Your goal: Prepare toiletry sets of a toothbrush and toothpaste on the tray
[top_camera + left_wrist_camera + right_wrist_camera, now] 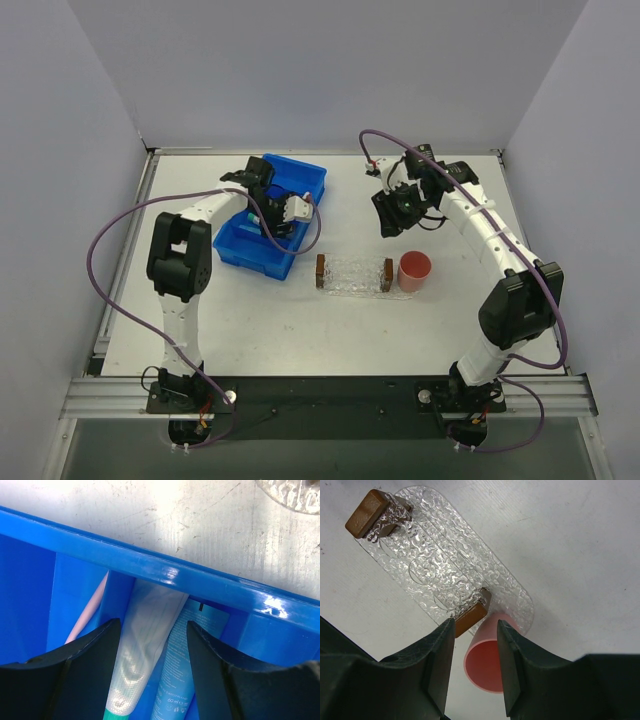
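The brighter blue toothpaste tube reads "60 ml". Left claw gapes wide over the pale tube, gripping nothing; right claw hangs open, empty.

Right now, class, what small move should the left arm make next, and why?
Probably lower the left gripper a little and close on the pale toothpaste tube: its open jaws straddle it inside the blue bin, and the tray holds no toothpaste yet.
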Controlling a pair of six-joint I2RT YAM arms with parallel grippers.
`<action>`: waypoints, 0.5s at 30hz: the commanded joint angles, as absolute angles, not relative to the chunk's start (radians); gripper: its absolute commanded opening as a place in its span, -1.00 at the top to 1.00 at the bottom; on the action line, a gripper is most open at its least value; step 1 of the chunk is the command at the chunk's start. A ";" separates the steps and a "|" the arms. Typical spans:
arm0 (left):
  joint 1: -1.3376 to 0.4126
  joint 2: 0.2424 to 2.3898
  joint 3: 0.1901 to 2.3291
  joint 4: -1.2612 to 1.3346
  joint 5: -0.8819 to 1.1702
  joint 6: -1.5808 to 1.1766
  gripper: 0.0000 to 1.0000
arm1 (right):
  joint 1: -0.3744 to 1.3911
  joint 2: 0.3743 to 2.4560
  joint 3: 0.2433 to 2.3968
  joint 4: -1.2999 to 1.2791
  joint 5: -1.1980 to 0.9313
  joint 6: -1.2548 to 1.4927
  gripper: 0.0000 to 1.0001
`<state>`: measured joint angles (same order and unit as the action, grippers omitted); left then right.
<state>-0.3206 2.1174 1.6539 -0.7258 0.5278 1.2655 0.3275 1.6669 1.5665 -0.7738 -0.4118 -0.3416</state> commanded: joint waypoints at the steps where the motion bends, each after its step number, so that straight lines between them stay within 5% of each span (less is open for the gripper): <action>1: -0.330 2.148 1.678 -0.735 0.512 1.344 -0.35 | 0.325 1.686 1.580 -0.795 -0.436 -0.344 0.30; 15: -0.331 2.279 1.842 -0.980 0.515 1.448 -0.26 | 0.327 1.678 1.571 -0.795 -0.423 -0.347 0.30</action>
